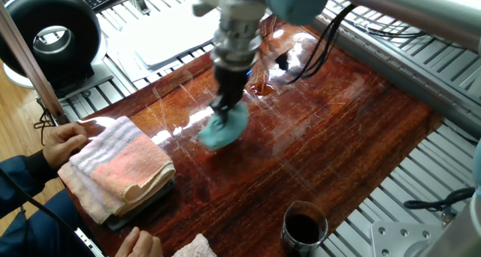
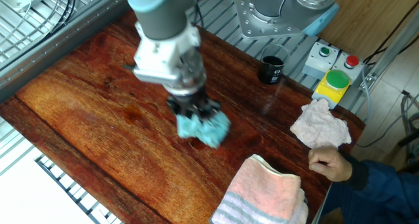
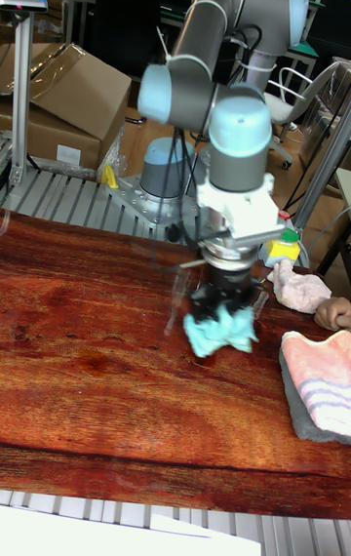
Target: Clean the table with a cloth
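Observation:
The teal-blue fluffy cloth (image 1: 224, 129) (image 2: 205, 129) (image 3: 222, 333) is held above the glossy reddish-brown table (image 1: 338, 137) (image 2: 78, 112) (image 3: 88, 371) near its middle. My gripper (image 1: 223, 111) (image 2: 195, 114) (image 3: 224, 312) points straight down and is shut on the cloth, which bunches out around the fingertips. The fingertips themselves are mostly buried in the cloth. A small wet spot (image 2: 129, 112) lies on the wood to the left of the cloth in the other fixed view.
A folded pink-and-grey striped towel (image 1: 116, 165) (image 2: 265, 191) (image 3: 320, 380) lies at one end, with a person's hands (image 1: 64, 140) (image 2: 330, 162) beside it. A pinkish-white cloth (image 2: 319, 126) and a dark cup (image 1: 303, 228) (image 2: 272, 68) stand near the edge. A white tray (image 1: 176, 33) lies off the board.

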`<state>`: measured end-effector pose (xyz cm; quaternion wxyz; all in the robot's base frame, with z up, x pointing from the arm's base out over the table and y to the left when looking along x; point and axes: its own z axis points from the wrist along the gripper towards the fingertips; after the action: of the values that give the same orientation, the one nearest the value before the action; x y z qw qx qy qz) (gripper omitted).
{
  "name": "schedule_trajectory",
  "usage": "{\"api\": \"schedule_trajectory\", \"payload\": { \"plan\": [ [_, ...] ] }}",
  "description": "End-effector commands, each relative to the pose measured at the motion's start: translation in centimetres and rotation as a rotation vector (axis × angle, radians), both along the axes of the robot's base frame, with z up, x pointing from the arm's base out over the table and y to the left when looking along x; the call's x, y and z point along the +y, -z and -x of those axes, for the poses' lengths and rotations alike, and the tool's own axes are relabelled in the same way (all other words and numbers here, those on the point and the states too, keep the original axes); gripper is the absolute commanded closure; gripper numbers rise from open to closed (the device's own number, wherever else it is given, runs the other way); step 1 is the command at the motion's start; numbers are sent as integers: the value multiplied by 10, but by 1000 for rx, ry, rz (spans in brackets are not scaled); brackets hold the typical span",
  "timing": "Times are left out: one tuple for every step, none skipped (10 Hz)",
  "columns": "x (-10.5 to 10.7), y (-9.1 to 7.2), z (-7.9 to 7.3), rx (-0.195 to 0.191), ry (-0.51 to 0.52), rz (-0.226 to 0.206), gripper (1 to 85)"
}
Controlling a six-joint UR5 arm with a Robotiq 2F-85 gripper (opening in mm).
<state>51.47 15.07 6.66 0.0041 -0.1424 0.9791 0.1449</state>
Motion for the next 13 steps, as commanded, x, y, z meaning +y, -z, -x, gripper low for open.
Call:
{"api": "schedule_trajectory", "payload": {
  "plan": [
    [51, 6, 1, 19, 105, -111, 847],
    [51, 7, -6, -4, 112, -115, 847],
    [44, 11, -13, -44, 84, -100, 847],
    [20, 20, -22, -107, 11, -19, 847],
    [-1, 26, -30, -153, -63, 53, 847],
    [-20, 31, -31, -170, -132, 118, 847],
    [-12, 34, -27, -159, -105, 91, 847],
    [4, 33, -15, -115, -46, 51, 847],
    [16, 30, -6, -80, -3, 43, 847],
    [30, 24, 4, -47, 43, 28, 847],
    [33, 28, 6, -51, 50, 25, 847],
    [40, 33, 8, -54, 68, -5, 847],
    [43, 37, 9, -58, 75, -20, 847]
  ]
}}
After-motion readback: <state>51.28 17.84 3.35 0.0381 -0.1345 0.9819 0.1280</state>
